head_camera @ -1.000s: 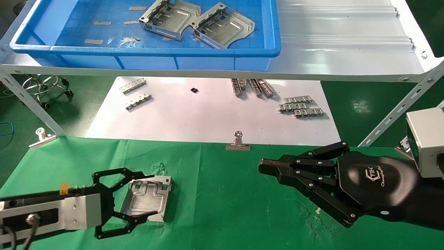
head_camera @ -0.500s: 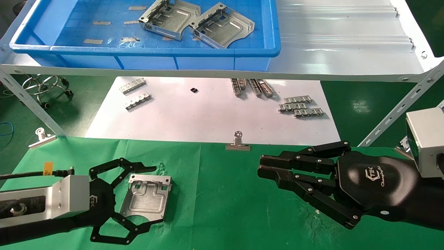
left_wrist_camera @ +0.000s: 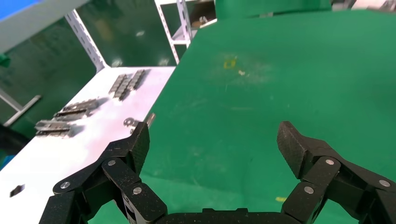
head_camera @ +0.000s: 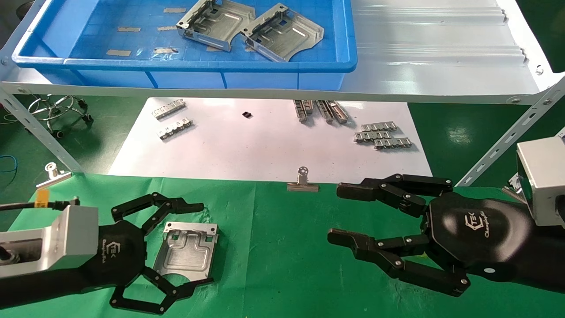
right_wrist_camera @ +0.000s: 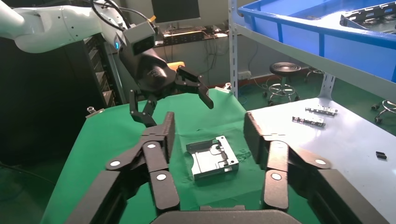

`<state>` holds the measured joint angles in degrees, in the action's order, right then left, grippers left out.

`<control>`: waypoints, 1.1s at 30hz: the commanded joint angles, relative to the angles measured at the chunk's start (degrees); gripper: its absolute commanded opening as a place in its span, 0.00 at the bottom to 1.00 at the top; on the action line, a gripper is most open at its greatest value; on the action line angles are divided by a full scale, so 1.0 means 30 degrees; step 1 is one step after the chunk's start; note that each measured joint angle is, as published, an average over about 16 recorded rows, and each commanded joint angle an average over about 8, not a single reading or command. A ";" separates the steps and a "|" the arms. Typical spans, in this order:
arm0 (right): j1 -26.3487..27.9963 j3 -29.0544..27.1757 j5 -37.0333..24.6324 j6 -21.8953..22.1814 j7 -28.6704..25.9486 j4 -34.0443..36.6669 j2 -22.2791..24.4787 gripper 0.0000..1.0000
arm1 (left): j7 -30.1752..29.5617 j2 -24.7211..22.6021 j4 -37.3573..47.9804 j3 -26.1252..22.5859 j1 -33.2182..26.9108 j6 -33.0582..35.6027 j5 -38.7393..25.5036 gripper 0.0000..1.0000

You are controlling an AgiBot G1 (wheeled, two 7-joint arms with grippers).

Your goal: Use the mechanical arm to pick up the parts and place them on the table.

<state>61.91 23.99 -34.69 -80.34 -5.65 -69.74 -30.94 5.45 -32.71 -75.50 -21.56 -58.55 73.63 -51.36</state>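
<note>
At lower left, one part (head_camera: 187, 252) lies released beneath the wide-spread left gripper (head_camera: 199, 243); the right gripper (head_camera: 335, 214), likewise agape, must fetch the parts (head_camera: 282, 33) in the bin (head_camera: 212, 65).

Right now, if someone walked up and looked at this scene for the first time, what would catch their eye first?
Probably the two black claws over the green table: the left gripper spread open well above a silver part lying flat on the cloth, and the right gripper open and empty farther right. Next, the blue bin on the shelf above, holding two more parts.
</note>
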 commanded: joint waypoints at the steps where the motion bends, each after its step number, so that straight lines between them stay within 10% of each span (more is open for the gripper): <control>1: 0.0000 0.0000 0.0000 0.0000 0.0000 0.0000 0.0000 1.00 | -0.0347 -0.0049 0.0041 0.0118 -0.0064 0.0258 0.0203 1.00; 33: -0.0003 -0.0001 0.0001 0.0003 0.0000 0.0002 0.0001 1.00 | -0.5470 -0.0776 0.0645 0.1876 -0.1026 0.4093 0.3233 1.00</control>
<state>61.90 23.99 -34.69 -80.33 -5.65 -69.74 -30.94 -10.22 -34.94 -73.65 -16.19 -61.48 85.34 -42.12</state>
